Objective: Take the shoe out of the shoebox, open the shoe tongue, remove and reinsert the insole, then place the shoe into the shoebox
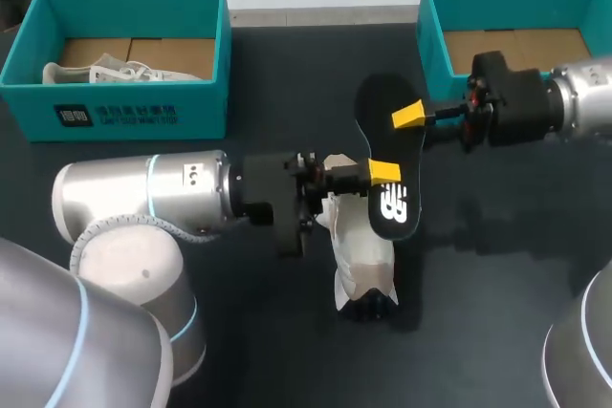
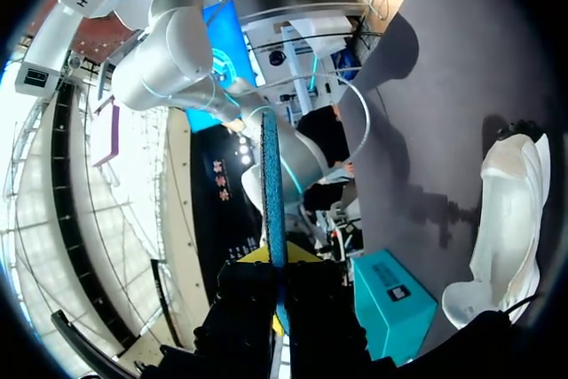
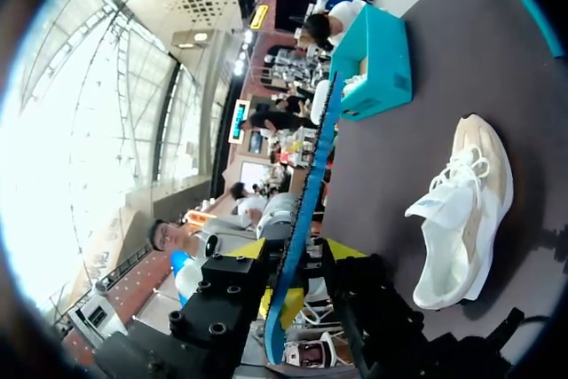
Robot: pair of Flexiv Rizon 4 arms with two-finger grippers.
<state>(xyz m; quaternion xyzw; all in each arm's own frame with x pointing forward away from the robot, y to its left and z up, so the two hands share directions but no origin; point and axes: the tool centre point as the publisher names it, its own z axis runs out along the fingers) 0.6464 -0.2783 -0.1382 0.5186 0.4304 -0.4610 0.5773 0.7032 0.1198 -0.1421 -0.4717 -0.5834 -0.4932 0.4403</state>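
Note:
A black insole (image 1: pixel 382 140) hangs in the air over the dark table, and my left gripper (image 1: pixel 382 174) is shut on its logo end. In the left wrist view the insole (image 2: pixel 273 184) shows edge-on, pinched in that gripper (image 2: pixel 277 264). My right gripper (image 1: pixel 411 117) is at the insole's other half, one yellow tip on top of it. From the right wrist the insole (image 3: pixel 311 175) runs between that gripper's (image 3: pixel 297 259) fingers with small gaps on both sides, so it is open. The white shoe (image 1: pixel 361 255) (image 2: pixel 506 219) (image 3: pixel 466 210) lies on the table below the insole.
A teal shoebox (image 1: pixel 115 112) stands at the back left with another white shoe (image 1: pixel 105 72) in it. A second teal shoebox (image 1: pixel 435 35) stands at the back right, just behind my right gripper. One teal box shows in each wrist view (image 2: pixel 395 303) (image 3: pixel 382 68).

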